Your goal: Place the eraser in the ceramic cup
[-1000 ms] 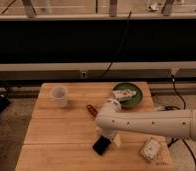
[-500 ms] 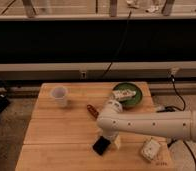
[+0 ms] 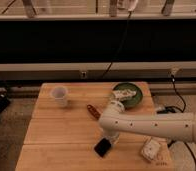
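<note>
The eraser (image 3: 102,147), a flat black block, lies on the wooden table (image 3: 56,130) near its front edge, a little right of the middle. My gripper (image 3: 110,138) comes in from the right on a white arm and sits right over the eraser's upper right end. The ceramic cup (image 3: 59,96), small, white and handleless, stands upright at the table's back left, well apart from the gripper.
A slim reddish-brown stick (image 3: 93,111) lies mid-table just behind the gripper. A green bowl (image 3: 128,94) with something white in it stands at the back right. A white square packet (image 3: 151,149) lies at the front right. Cables hang beyond the table's right edge.
</note>
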Motion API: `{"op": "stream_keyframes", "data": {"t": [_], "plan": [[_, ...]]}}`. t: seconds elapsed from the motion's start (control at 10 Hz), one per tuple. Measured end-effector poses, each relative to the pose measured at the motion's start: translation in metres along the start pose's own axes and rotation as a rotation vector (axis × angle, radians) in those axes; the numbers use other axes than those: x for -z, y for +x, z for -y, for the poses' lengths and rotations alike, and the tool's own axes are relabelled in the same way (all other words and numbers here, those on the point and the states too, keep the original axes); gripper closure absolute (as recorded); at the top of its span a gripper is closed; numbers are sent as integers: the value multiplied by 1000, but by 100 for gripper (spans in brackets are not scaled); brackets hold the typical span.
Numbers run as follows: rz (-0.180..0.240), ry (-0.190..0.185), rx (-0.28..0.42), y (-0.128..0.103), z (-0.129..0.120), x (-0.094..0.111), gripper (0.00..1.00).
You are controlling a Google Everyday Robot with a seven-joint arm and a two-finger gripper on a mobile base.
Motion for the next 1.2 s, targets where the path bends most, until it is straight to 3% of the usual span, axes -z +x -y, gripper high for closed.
{"op": "stream_keyframes", "data": {"t": [0.2, 0.4, 0.9, 1.2], "plan": [[-11, 1, 10, 0, 1, 8, 100], [-35, 4, 21, 6, 9, 25, 100], [-109, 32, 71, 41, 67, 71, 100], [-138, 41, 107, 62, 100, 85, 100]]}}
